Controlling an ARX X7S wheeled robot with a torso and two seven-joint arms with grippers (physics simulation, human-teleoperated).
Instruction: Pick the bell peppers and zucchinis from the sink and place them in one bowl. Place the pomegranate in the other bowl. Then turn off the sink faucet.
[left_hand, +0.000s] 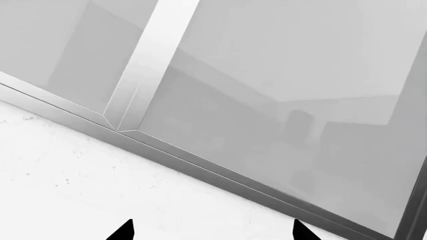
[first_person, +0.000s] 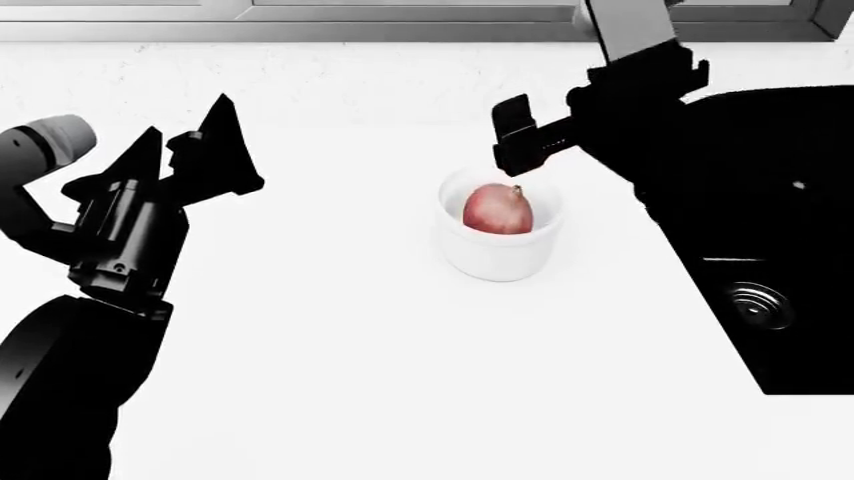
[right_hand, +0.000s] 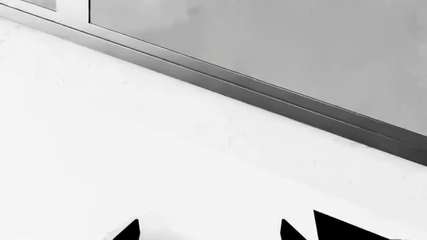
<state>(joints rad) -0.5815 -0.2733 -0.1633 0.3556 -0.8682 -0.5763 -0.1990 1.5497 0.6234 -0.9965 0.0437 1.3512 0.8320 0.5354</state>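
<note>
1 pomegranate (first_person: 498, 210), stem up, bowled

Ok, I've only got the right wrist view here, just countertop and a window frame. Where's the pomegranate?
Observer: The head view shows the pomegranate sitting inside a white bowl on the counter.
Operator: And where is the right hand relative to it?
Observer: The right hand hangs just above the bowl's far rim, holding nothing.
Operator: Anything visible in the sink?
Observer: The part of the sink that shows holds only its drain. I can see no vegetables there.
</note>
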